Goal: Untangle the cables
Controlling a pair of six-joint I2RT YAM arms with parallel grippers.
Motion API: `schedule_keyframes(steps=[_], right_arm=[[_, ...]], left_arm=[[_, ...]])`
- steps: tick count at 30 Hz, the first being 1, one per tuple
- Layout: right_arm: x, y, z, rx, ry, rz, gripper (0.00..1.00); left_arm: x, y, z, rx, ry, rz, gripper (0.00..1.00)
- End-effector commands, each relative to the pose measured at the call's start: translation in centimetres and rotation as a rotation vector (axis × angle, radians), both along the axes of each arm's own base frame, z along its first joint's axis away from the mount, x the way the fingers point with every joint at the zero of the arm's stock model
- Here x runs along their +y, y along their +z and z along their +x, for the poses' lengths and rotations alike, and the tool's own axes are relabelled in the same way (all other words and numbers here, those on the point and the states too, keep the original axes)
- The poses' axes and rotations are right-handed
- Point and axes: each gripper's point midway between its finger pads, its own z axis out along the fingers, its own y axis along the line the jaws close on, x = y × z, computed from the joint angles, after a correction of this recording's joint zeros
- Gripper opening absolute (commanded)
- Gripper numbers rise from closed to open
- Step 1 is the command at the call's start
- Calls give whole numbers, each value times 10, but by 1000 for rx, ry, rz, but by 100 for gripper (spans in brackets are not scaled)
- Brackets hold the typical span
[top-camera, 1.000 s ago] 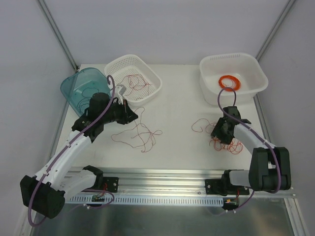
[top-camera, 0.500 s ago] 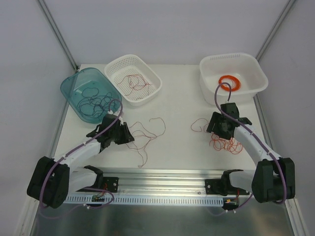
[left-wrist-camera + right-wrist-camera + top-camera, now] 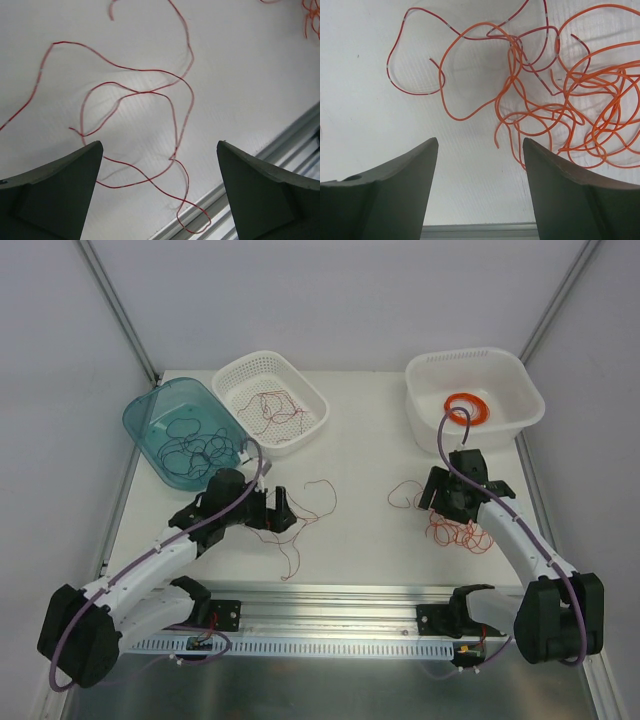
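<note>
White tabletop (image 3: 360, 455), walled by pale panels, seen from above. The left gripper (image 3: 159, 145) stands spread wide with nothing between its fingers – it hangs over a loose red cable (image 3: 145, 92) that loops across the table toward 8 o'clock from the centre. The right gripper (image 3: 480, 142) is also parted and grasps nothing; below it lies an orange tangle (image 3: 590, 115) threaded with a darker red strand (image 3: 415, 92), toward 4 o'clock. At 11 o'clock a teal bin (image 3: 150, 415) holds dark cables (image 3: 195, 445), and a white mesh basket (image 3: 262, 356) beside it holds red ones (image 3: 272, 408). At 1 o'clock a white tub (image 3: 520, 370) contains an orange coil ring (image 3: 467, 407).
</note>
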Motion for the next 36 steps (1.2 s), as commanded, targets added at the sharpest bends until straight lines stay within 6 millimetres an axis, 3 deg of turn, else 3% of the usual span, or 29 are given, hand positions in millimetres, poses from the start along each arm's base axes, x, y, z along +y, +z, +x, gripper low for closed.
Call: schedule_keyframes(steps=[1, 9, 12, 14, 18, 19, 21, 22, 24, 31, 34, 36], right_arm=[[6, 17, 8, -45, 23, 19, 74], [9, 17, 8, -42, 26, 31, 84], [9, 17, 8, -42, 25, 30, 84], [9, 17, 7, -39, 27, 29, 84], [8, 18, 5, -39, 28, 23, 85], [7, 18, 4, -39, 28, 19, 85], [6, 18, 3, -40, 30, 13, 85], [5, 17, 2, -39, 32, 11, 86], [4, 17, 1, -35, 30, 6, 86], [3, 17, 1, -37, 33, 1, 86], [3, 21, 2, -46, 35, 0, 86], [3, 23, 2, -52, 36, -3, 86]], left_arm=[[-17, 10, -13, -126, -201, 166, 99], [-35, -8, -10, -191, -268, 430, 98], [-44, -27, -6, -150, -298, 509, 92], [-53, -28, -3, -152, -321, 525, 86], [-60, -44, -1, -112, -330, 570, 65], [-60, -48, -1, -99, -331, 578, 51], [-63, -48, -1, -95, -337, 576, 34], [-66, -46, -2, -93, -349, 566, 16], [-70, -44, -3, -91, -362, 553, 1], [-76, -32, -9, -79, -373, 522, 0], [-81, 2, -3, -130, -360, 486, 0], [-90, 42, 7, -209, -352, 443, 0]])
